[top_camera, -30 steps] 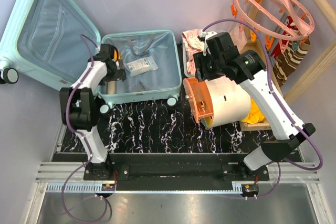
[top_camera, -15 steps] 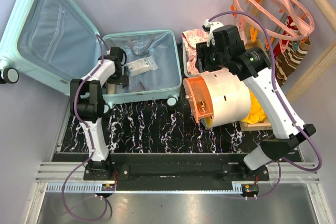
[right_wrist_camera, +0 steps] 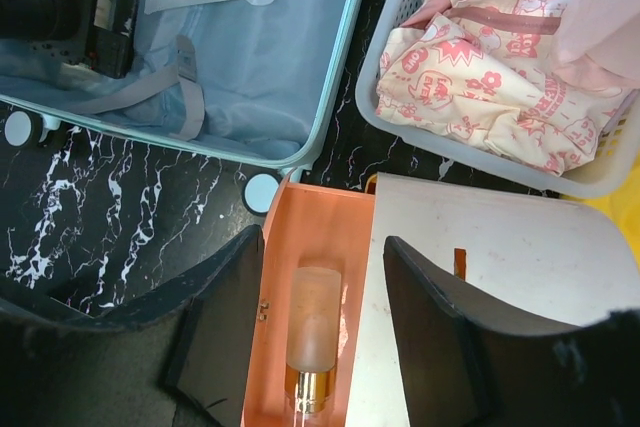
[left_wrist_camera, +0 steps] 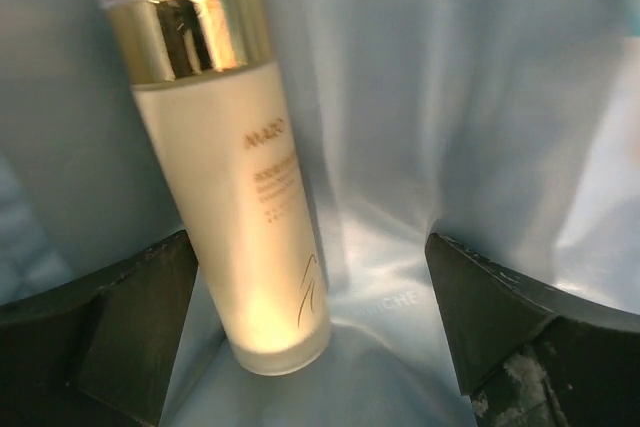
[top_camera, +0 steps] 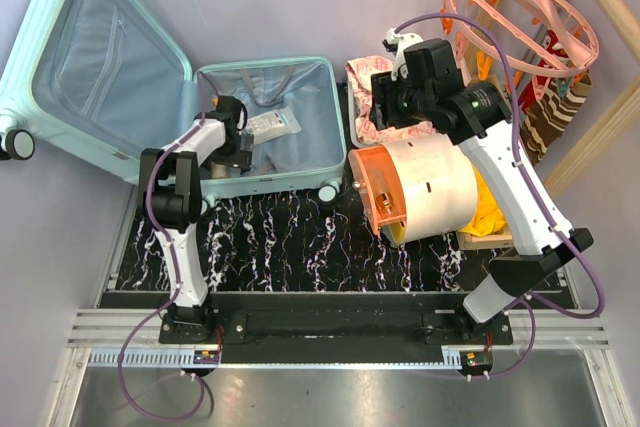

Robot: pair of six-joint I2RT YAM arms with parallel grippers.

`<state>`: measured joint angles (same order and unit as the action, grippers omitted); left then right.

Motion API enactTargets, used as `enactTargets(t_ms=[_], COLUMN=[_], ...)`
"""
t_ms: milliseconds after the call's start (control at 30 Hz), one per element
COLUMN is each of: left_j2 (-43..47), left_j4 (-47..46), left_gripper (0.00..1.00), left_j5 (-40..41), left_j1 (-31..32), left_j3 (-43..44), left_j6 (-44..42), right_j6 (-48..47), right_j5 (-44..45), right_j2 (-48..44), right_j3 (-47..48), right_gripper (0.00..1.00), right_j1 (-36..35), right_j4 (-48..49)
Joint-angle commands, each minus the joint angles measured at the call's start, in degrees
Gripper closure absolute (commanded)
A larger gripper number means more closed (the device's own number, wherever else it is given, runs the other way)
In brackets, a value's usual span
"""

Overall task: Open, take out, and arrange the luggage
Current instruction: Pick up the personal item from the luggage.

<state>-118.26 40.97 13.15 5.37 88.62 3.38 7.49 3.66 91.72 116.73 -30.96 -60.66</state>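
The luggage [top_camera: 100, 57] lies open, lid flat at the far left and base [top_camera: 335, 117] in the middle, grey-blue lining showing. My left gripper [top_camera: 235, 139] is down inside the base. It stands open [left_wrist_camera: 310, 247] around a frosted white bottle with a gold cap [left_wrist_camera: 235, 217] that lies on the lining, nearer the left finger. My right gripper [top_camera: 388, 107] hovers open [right_wrist_camera: 325, 247] above the orange end [right_wrist_camera: 320, 237] of a cream cylinder [top_camera: 430, 192]. A second frosted bottle [right_wrist_camera: 315, 322] lies in that orange end, below the fingers.
A white packet [top_camera: 272, 125] lies in the luggage base. A white mesh basket [right_wrist_camera: 420, 137] of pink printed clothes [right_wrist_camera: 500, 57] stands behind the cylinder. A pink round hanger rack [top_camera: 520, 17] and wooden poles fill the far right. Yellow cloth [top_camera: 487, 212] lies beside the cylinder.
My left gripper has moved down, further into the luggage base. My right gripper has drawn back and up from the cylinder's orange end.
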Motion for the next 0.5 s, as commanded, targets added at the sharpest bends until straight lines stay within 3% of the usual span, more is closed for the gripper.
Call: enactTargets(t_ms=[0,100,300,467], left_j2=[0.92,0.92,-0.83,-1.45], left_j4=[-3.7,-4.32,-4.06,-3.71], left_gripper=[0.01,0.01,0.06,0.22], left_j5=[-9.0,-7.19,-5.06,-5.5], left_j1=[6.05,8.69,6.15,4.3], left_j3=[-0.38,-0.38,-0.03,0.5], left_j6=[-1.18,0.83,5.15,5.15], right_j6=[-0.98,-0.98,-0.89,-0.98], right_j5=[-1.02,-1.11,-0.94,-0.76], right_j2=[0.74,1.09,1.0,1.09], right_j3=[3.24,3.68,3.86,4.21], right_gripper=[0.4,0.4,0.4,0.39], right_j1=[0.37,0.37,0.46,0.38], right_j4=[2.04,2.13,1.95,1.95])
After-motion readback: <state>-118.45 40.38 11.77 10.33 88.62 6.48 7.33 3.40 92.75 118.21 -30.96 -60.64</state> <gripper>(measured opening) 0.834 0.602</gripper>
